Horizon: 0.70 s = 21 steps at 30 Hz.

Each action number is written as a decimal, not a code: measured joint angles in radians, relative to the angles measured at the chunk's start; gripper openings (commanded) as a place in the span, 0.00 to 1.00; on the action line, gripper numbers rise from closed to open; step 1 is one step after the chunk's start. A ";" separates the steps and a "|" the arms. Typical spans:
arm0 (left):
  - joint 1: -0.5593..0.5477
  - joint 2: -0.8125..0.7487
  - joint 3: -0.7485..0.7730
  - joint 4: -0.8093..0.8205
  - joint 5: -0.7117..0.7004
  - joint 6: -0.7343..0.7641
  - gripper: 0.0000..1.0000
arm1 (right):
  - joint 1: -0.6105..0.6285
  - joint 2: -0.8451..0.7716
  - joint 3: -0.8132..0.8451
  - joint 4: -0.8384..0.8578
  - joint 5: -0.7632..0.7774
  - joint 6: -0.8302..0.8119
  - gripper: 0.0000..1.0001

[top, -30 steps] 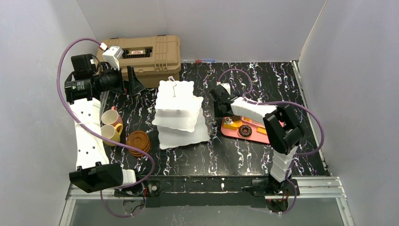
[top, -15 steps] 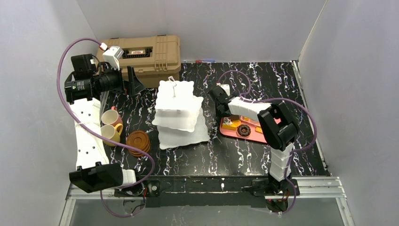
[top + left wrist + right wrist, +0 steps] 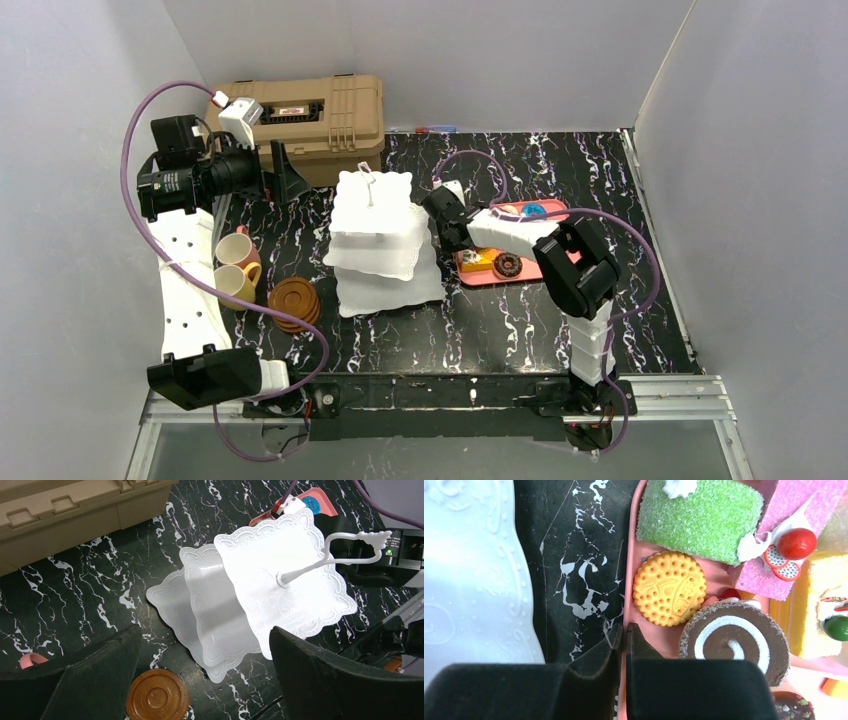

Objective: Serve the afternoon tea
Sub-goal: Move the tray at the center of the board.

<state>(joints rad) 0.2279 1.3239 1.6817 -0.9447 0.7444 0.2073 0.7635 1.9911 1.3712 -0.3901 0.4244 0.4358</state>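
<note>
**Stand.** The white three-tier stand [image 3: 378, 245] sits upright at the middle of the desk [image 3: 520, 330]. Its long axis is vertical and its wire loop [image 3: 350, 542] points straight up. The square plates lie roughly square to the desk's edges, with the widest at the bottom.

**Pink tray.** The pink tray [image 3: 480, 279] lies just right of the stand, and a strip of bare desk shows between its rim and the lowest plate. Its long axis runs roughly from left to right. All the pastries in view are on it:
- a green cake [image 3: 699, 517]
- a round yellow biscuit [image 3: 669, 588]
- a chocolate swirl roll [image 3: 734, 642]
- a pink cake [image 3: 804, 510]
- a yellow cake [image 3: 814, 625]
- a chocolate doughnut [image 3: 507, 264]

**Right hand.** The right hand [image 3: 625, 640] is pressed together on the pink tray's rim at the end nearest the stand. One finger is inside the rim and one outside.

**Cups and saucers.**
- The pink cup [image 3: 236, 247] and the yellow cup [image 3: 236, 282] stand side by side at the desk's left edge, mouths up.
- A stack of brown saucers [image 3: 294, 303] lies between the cups and the stand, off the stand's near-left corner.

**Left hand.** The left hand [image 3: 292, 175] hangs over the far-left part of the desk with its fingers spread wide and nothing between them. It faces the stand.

**Other.** A tan case [image 3: 305, 113] occupies the far-left corner, lid shut.
</note>
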 measured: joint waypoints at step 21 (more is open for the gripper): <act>0.000 0.000 0.023 -0.037 0.030 -0.010 0.96 | -0.009 -0.286 0.251 -0.065 -0.195 -0.134 0.79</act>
<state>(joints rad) 0.2279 1.3243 1.7042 -0.9813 0.7742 0.1970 0.7544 1.7046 1.6222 -0.4549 0.2291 0.3023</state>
